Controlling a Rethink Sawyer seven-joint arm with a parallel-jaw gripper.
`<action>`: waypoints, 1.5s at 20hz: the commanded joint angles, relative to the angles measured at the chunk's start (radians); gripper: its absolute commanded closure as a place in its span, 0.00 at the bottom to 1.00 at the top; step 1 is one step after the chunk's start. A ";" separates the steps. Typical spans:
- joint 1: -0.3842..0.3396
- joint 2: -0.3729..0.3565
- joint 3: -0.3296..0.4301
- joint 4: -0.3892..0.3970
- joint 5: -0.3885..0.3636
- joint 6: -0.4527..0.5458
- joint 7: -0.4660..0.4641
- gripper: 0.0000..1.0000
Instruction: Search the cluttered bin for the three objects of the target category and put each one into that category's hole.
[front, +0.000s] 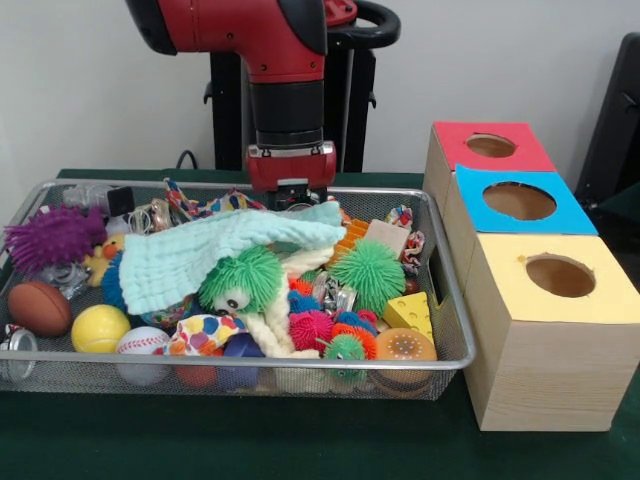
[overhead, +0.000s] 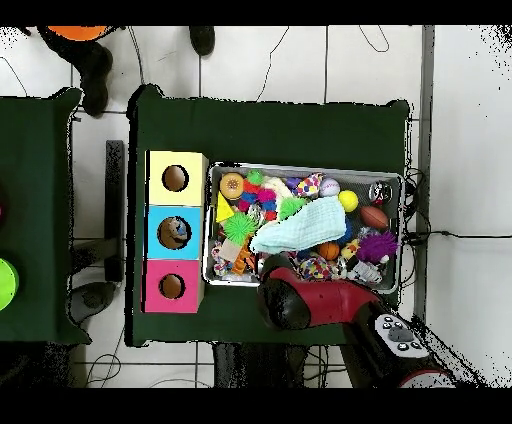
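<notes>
A wire mesh bin (front: 452, 300) (overhead: 305, 169) holds a heap of toys. A mint green cloth (front: 215, 250) (overhead: 300, 232) lies across its middle. Around the cloth are two green spiky balls (front: 368, 272) (front: 243, 277), a purple spiky toy (front: 52, 236), a brown football (front: 38, 307), a yellow ball (front: 99, 328), a baseball (front: 143, 345), a cheese wedge (front: 410, 312) and a burger toy (front: 405, 347). My gripper (front: 293, 197) hangs low over the bin's far side, just behind the cloth, its tips hidden. The arm (overhead: 310, 300) covers it from overhead.
Three wooden boxes stand in a row beside the bin, each with a round hole: red top (front: 490, 146) (overhead: 171, 286), blue top (front: 518, 201) (overhead: 174, 232), yellow top (front: 560, 276) (overhead: 175, 178). Green cloth covers the table (front: 300, 440).
</notes>
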 joint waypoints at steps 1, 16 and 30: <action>0.020 0.011 0.056 0.067 0.047 -0.056 0.198 0.00; -0.201 -0.274 0.261 0.184 0.113 0.323 0.035 0.00; -0.240 -0.257 0.185 0.034 -0.092 0.509 -0.134 0.00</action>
